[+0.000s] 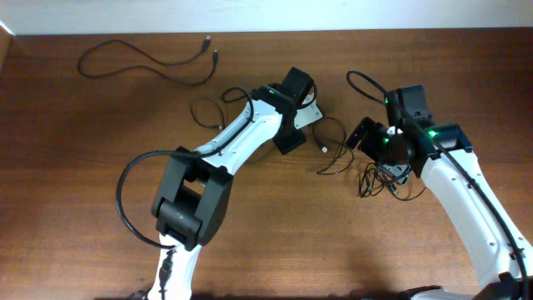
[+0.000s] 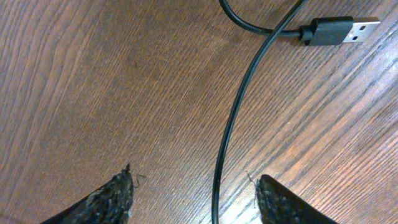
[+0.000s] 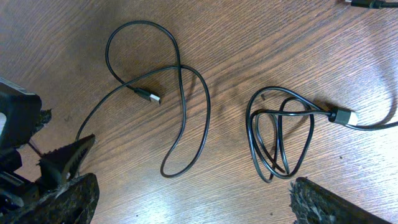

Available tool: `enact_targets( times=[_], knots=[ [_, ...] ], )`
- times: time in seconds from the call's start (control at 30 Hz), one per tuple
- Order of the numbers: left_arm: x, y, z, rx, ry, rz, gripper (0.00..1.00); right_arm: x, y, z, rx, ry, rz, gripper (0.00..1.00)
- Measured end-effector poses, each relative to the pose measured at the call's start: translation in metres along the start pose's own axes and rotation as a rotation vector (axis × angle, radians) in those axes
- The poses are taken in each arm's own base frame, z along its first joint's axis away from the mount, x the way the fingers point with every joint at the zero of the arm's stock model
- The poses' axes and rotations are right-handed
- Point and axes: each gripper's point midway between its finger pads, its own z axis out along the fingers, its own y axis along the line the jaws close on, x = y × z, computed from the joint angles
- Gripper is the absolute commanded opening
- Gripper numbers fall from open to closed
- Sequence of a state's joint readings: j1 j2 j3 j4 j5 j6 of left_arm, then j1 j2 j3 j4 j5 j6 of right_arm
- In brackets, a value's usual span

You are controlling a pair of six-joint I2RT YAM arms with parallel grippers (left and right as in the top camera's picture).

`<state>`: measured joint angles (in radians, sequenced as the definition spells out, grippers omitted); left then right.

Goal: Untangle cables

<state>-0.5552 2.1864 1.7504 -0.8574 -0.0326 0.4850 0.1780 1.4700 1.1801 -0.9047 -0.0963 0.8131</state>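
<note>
Robot lab: wooden table (image 1: pixel 75 233), left arm (image 1: pixel 241 137), right arm (image 1: pixel 466 196).

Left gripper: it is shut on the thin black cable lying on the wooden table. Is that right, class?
No. The left wrist view shows the left gripper open, its fingers either side of the thin black cable lying on the wooden table.

cables (image 1: pixel 372 177): at least 3, seen overhead | robot arms (image 1: pixel 241 133): 2 | table (image 1: pixel 67 183): 1
</note>
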Motion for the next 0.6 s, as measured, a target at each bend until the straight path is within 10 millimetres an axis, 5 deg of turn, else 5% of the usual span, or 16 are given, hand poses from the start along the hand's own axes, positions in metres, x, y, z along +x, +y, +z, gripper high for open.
enact_targets(
  times=[0.2,0.23,0.3,0.37,0.5,0.6],
  knots=[
    [0.008,-0.014,0.027,0.087,0.028,0.017,0.44,0.000,0.000,0.000,0.000,0.000,0.000,0.99],
    [0.011,-0.017,0.033,0.097,0.042,0.015,0.36,0.000,0.000,0.000,0.000,0.000,0.000,0.98],
    [0.012,-0.017,0.033,0.099,0.047,0.019,0.00,0.000,0.000,0.000,0.001,0.000,0.000,0.98],
    [0.011,-0.016,0.026,0.106,0.059,0.013,0.00,0.000,0.000,0.000,0.001,0.001,0.000,0.98],
    [-0.015,-0.001,-0.021,0.092,0.035,-0.017,0.00,0.000,0.000,0.000,0.001,0.001,0.000,0.99],
    [-0.045,0.012,-0.084,0.076,-0.054,-0.066,0.00,0.001,-0.001,0.000,0.005,0.005,0.000,0.98]
  ],
)
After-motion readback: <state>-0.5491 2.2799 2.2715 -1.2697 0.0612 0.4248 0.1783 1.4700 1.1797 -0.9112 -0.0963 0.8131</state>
